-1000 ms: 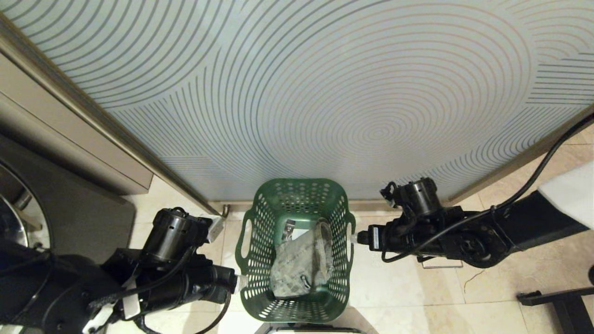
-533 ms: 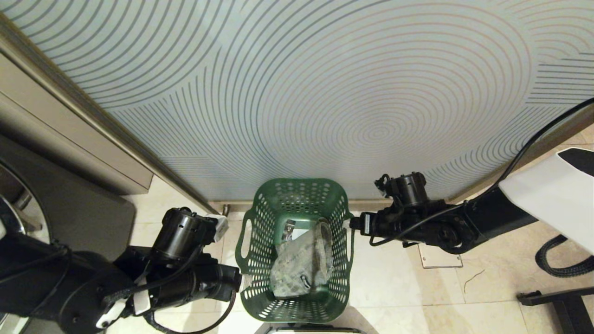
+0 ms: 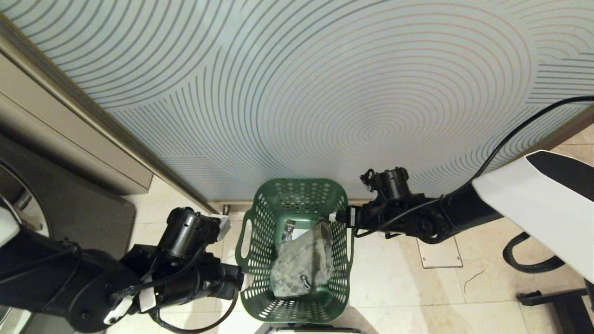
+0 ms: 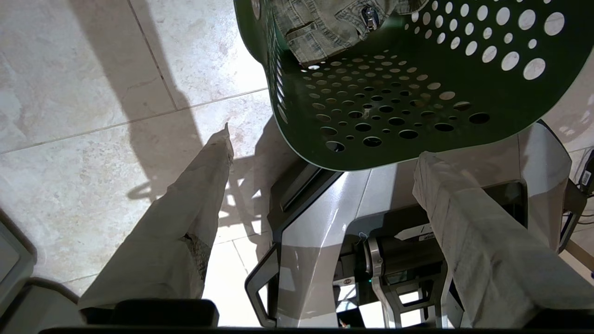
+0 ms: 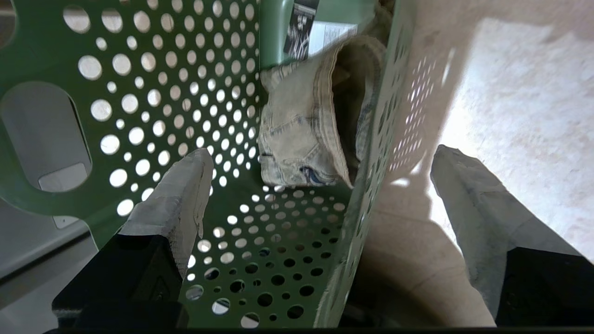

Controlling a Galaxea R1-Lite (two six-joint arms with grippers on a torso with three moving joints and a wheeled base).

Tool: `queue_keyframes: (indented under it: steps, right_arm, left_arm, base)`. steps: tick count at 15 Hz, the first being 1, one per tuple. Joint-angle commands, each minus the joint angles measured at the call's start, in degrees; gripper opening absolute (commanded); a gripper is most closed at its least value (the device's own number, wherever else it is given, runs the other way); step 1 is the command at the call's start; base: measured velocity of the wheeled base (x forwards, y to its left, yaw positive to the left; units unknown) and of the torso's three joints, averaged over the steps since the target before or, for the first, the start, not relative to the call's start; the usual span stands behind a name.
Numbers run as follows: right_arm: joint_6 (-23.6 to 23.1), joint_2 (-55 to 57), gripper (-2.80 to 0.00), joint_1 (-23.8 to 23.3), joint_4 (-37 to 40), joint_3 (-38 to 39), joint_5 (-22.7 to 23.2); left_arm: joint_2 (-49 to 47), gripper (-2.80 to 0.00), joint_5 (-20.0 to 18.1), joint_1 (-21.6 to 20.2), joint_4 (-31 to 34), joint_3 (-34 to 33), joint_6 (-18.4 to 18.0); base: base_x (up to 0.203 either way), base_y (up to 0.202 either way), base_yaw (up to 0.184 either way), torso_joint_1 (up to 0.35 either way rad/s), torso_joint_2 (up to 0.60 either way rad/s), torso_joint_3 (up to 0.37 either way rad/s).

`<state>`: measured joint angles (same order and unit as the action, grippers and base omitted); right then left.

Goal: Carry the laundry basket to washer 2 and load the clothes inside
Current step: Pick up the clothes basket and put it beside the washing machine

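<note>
With both arms flanking the basket (image 3: 297,250), this was the risky bit. It sat on the tiled floor (image 3: 394,283) just in front of the patterned panel (image 3: 297,93), jeans (image 3: 301,262) heaped inside, and no washer could be picked out with certainty.

The right gripper (image 5: 320,176) stood wide open, straddling the basket's right wall in the wrist view: 1 finger (image 5: 178,185) inside, the other outside, the perforated wall between them and not yet pinched. The left gripper (image 4: 325,153) was also spread open, low by the basket's near-left corner; its 2 fingers (image 4: 195,195) reached toward the rim's underside and the robot's base (image 4: 325,222) without clearly touching the plastic.

So nothing was gripped, and the 2 grippers sat at different spots. If the right closed on thin wall rather than on the handle (image 3: 349,243), the plastic could flex and slip out under load. If the left closed where it was, it might catch only the rim's edge, or nothing. Uneven holds would tip the basket on lifting, and the loose jeans could slide out. The right's inner finger could also snag the jeans' waistband, which lay near it. The panel stood close behind, so a swing forward risked a knock.
</note>
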<state>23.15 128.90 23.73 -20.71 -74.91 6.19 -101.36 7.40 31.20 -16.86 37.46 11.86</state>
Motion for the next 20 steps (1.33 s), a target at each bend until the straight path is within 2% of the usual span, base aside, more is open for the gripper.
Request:
queue_keyframes:
  steps: [1,14,16,20]
  right_arm:
    - [0.2,0.3,0.00,0.7,0.0,0.0,0.0]
    - [5.1,-1.1,0.00,5.7,-0.3,1.0,-0.2]
    - [5.2,-0.8,0.00,7.2,-0.4,1.5,-0.2]
    - [5.2,0.3,0.00,8.8,-0.2,1.6,-0.4]
  left_arm:
    - [-0.1,0.00,0.1,0.0,-0.1,0.0,0.1]
    - [-1.5,0.00,0.0,0.2,-0.3,0.0,0.8]
    - [-2.7,0.00,0.1,0.4,-2.5,0.8,0.7]
    - [-5.0,0.00,3.6,1.9,-4.1,0.8,1.1]
  base:
    - [0.000,0.000,0.000,0.000,0.00,0.000]
    - [0.000,0.000,0.000,0.000,0.00,0.000]
    - [0.000,0.000,0.000,0.000,0.00,0.000]
    - [0.000,0.000,0.000,0.000,0.00,0.000]
